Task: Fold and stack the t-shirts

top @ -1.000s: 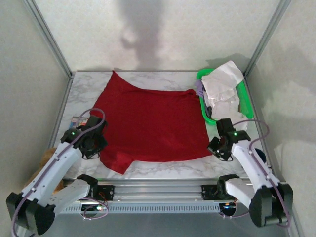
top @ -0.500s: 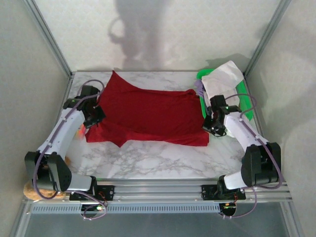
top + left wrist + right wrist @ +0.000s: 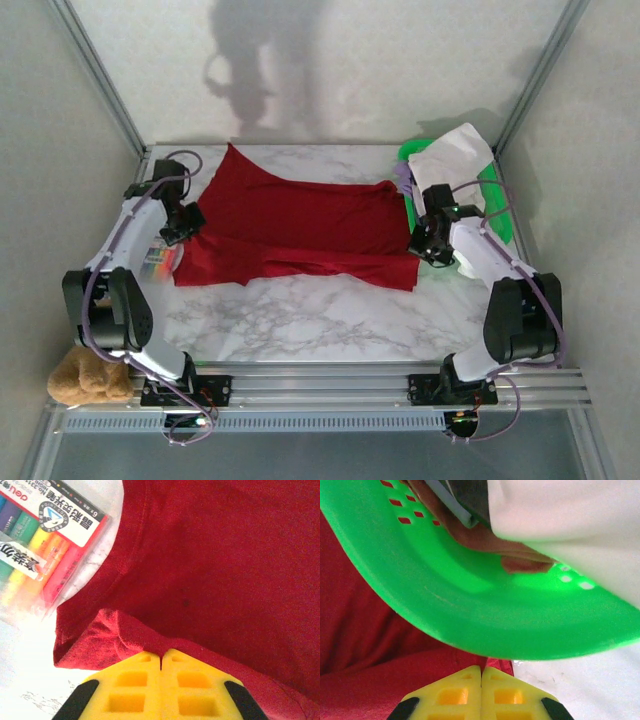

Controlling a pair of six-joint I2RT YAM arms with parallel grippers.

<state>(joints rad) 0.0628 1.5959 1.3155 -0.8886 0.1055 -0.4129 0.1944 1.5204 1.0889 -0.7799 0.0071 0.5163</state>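
The deep red t-shirt [image 3: 300,225] lies across the marble table, its near part doubled over toward the back. My left gripper [image 3: 187,222] is shut on the shirt's left edge; in the left wrist view the yellow fingers [image 3: 161,656] pinch a raised fold of red cloth [image 3: 220,565]. My right gripper [image 3: 424,245] is shut on the right edge, and the right wrist view has its fingers [image 3: 481,670] closed on red cloth [image 3: 395,680] just below the basket rim. The white t-shirt [image 3: 455,170] lies crumpled in the green basket.
The green basket [image 3: 497,205] stands at the back right, its wall [image 3: 470,595] close over my right fingers, white cloth [image 3: 570,525] inside it. A pack of coloured markers [image 3: 160,262] [image 3: 45,545] lies by the shirt's left edge. A tan teddy bear [image 3: 85,375] sits off the front left corner.
Both grippers moved from the table's front toward the back, carrying the red shirt's near edge with them. The shirt is now folded to about two thirds of its depth.
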